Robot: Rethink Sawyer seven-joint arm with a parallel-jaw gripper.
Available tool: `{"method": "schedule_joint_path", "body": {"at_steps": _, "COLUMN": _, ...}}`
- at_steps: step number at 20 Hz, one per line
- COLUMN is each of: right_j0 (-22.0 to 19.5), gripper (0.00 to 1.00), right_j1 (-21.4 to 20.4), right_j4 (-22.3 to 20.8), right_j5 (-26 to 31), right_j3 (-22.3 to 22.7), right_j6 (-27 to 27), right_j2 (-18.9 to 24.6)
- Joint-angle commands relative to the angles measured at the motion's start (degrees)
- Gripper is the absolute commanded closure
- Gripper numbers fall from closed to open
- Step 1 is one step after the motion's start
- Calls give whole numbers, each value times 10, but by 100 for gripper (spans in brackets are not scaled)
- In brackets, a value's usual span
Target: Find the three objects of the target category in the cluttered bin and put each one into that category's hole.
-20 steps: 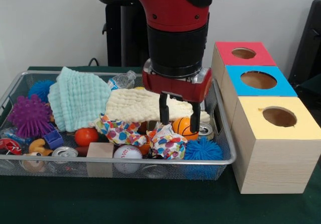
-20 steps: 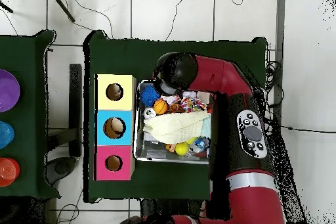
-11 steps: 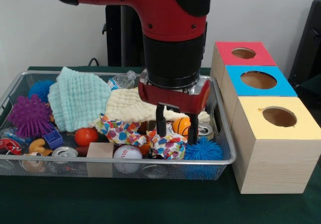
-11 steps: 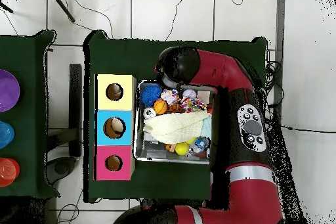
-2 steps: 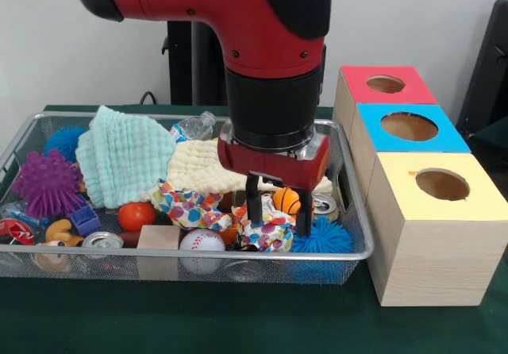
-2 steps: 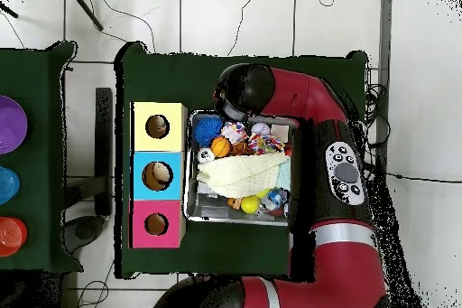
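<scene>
My gripper (image 5: pixel 278 216) hangs open above the things in the wire bin (image 5: pixel 355 211), near its front right. Its two black fingers (image 5: pixel 253 209) straddle a crumpled polka-dot paper wad (image 5: pixel 268 228), with the tips still above the wad. A small orange basketball (image 5: pixel 287 201) lies just behind the wad, between the fingers as seen from the front. A baseball (image 5: pixel 202 241) and an orange ball (image 5: pixel 136 215) sit left of the gripper. Overhead, the arm's head (image 6: pixel 240 97) hides the gripper; the basketball (image 6: pixel 220 146) and wad (image 6: pixel 236 132) show beside it.
Three wooden boxes with round holes stand right of the bin: yellow (image 5: pixel 435 181), blue (image 5: pixel 409 126), red (image 5: pixel 386 84). The bin also holds a blue spiky ball (image 5: pixel 321 237), a purple spiky ball (image 5: pixel 46 183), mint (image 5: pixel 125 155) and cream (image 5: pixel 213 166) cloths, cans and a wooden block (image 5: pixel 159 238).
The gripper has come down and a little toward the bin's front, from above the basketball to above the polka-dot wad. It stays open.
</scene>
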Motion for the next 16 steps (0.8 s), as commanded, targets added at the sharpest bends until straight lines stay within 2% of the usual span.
{"method": "schedule_joint_path", "body": {"at_steps": 1, "right_j0": -4, "gripper": 0, "right_j1": 0, "right_j4": -16, "right_j5": -36, "right_j3": 72, "right_j6": -14, "right_j2": 26}}
{"method": "schedule_joint_path", "body": {"at_steps": 8, "right_j0": -19, "gripper": 0, "right_j1": -3, "right_j4": -18, "right_j5": -73, "right_j3": 95, "right_j6": -28, "right_j2": 35}}
{"method": "schedule_joint_path", "body": {"at_steps": 11, "right_j0": -27, "gripper": 0, "right_j1": -10, "right_j4": -19, "right_j5": -93, "right_j3": 119, "right_j6": -32, "right_j2": 37}}
{"method": "schedule_joint_path", "body": {"at_steps": 16, "right_j0": -31, "gripper": 0, "right_j1": -10, "right_j4": -20, "right_j5": -101, "right_j3": 124, "right_j6": -32, "right_j2": 36}}
